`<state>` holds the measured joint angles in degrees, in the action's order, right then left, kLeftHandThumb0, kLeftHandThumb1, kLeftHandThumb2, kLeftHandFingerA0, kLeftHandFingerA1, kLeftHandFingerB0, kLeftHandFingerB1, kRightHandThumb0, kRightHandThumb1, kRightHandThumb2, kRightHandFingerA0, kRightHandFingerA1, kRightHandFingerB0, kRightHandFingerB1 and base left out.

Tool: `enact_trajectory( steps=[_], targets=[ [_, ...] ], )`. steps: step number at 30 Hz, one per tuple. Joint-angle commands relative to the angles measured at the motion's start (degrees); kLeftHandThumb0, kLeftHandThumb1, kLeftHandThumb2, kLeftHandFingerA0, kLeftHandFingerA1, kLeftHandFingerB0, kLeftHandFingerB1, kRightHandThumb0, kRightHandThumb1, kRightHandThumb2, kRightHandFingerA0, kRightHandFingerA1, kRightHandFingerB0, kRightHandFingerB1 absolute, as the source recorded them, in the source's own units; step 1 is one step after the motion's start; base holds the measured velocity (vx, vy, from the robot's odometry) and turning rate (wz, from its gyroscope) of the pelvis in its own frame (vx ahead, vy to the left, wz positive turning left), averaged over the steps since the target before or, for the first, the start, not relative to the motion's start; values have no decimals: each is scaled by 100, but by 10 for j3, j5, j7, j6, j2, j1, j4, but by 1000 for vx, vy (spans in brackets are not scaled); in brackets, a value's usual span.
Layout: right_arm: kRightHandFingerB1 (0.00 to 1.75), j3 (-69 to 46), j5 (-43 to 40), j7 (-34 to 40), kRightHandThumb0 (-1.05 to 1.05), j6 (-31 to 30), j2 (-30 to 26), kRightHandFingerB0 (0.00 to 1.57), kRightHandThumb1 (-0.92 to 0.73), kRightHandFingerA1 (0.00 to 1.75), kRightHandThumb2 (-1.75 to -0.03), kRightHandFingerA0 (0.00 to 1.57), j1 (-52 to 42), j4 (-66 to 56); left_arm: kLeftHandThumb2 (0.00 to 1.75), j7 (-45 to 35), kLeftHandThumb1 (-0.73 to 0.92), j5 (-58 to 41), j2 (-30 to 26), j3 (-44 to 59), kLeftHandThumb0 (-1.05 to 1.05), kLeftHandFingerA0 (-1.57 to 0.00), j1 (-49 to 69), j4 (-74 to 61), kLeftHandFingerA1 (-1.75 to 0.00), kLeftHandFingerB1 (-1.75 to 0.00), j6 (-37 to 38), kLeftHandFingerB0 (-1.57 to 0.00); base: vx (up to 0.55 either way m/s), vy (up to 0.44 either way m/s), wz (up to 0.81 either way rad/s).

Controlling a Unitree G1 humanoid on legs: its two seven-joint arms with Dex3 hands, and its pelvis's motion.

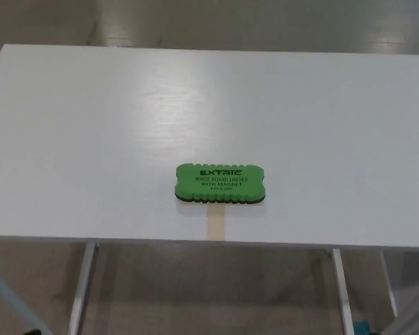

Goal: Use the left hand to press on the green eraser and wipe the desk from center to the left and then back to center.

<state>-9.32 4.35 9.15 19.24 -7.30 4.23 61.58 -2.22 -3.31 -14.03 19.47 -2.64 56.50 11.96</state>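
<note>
A green whiteboard eraser [220, 183] with dark printed lettering lies flat on the white desk [112, 132], a little in from the near edge and close to the desk's middle. Its long side runs left to right. Nothing touches it. Neither of my hands shows in the head view.
A short strip of tan tape [216, 226] sits on the desk just in front of the eraser, at the near edge. Metal desk legs [82, 287] show below the edge, over a tan floor. The desk's far edge [209, 49] runs across the top.
</note>
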Motion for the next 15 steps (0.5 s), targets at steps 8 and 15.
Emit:
enact_trajectory(
  steps=[8,15],
  targets=[
    [41,-15,-10,49,-23,117,7,50,-69,47,-60,61,9,57,60,-53,67,0,-7,-18,-31,-61,14,27,-44,-33,144,-40,0,0,0],
    [42,-12,-8,53,-22,124,5,51,-69,47,-60,61,16,68,60,-155,65,14,-43,-92,-33,-60,29,-12,-43,-36,200,-51,0,0,0]
  ],
)
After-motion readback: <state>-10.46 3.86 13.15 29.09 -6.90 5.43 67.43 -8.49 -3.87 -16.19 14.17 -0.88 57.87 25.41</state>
